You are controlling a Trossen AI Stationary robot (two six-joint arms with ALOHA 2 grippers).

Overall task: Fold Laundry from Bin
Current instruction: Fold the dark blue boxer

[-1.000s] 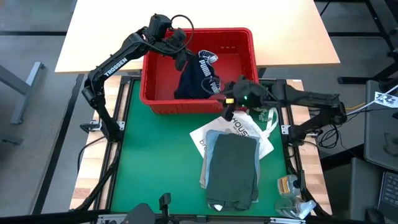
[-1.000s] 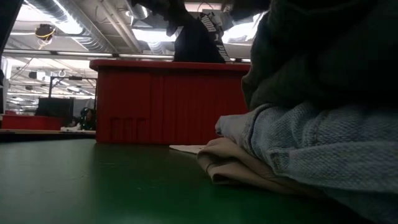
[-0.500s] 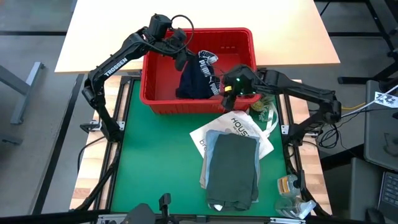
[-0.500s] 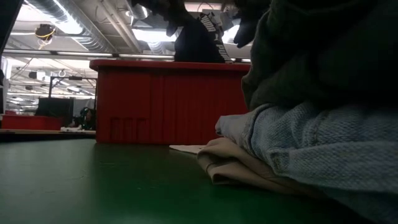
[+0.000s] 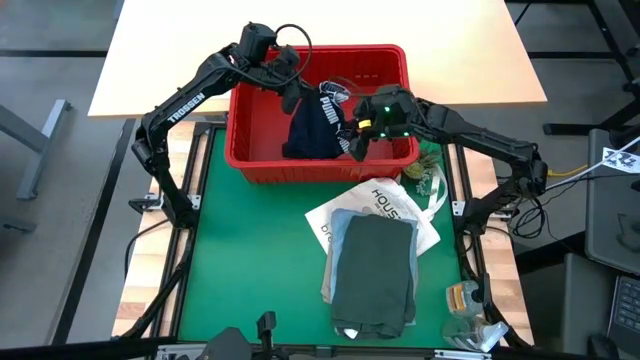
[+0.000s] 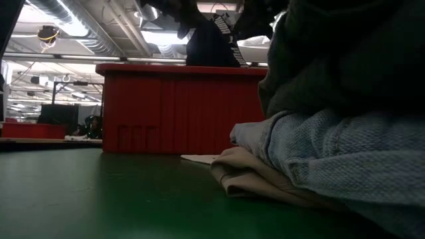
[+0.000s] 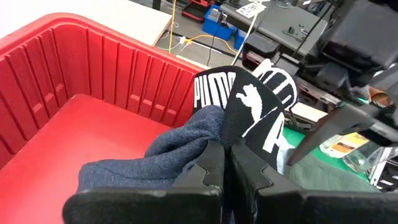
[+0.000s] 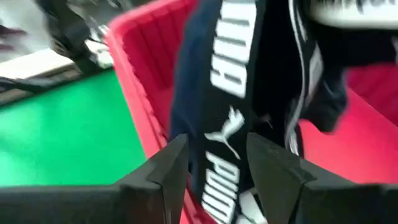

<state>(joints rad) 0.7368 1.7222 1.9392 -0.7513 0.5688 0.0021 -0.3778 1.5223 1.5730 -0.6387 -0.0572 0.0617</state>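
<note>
Three folded garments already lie stacked on the green mat (image 5: 250,260): a dark olive-green one (image 5: 376,262) on top, a light blue shirt (image 6: 345,156) beneath it, and a beige one (image 6: 249,174) at the bottom, all resting on a white tote bag (image 5: 385,205). We judge these pieces finished. One item remains: the navy shorts (image 5: 318,128) with a white-lettered waistband, hanging above the floor of the red bin (image 5: 250,165).

We see the left gripper (image 7: 227,163) over the bin with its fingers pressed together on the shorts' fabric, holding them up. The right gripper (image 8: 217,163) has reached over the bin's near wall, its fingers apart on either side of the lettered waistband and, as far as we can tell, not clamped on it.

We read this as late in the task: the shorts must yet be brought out, spread on the mat, folded and added to the stack. No other garment shows in the bin.
</note>
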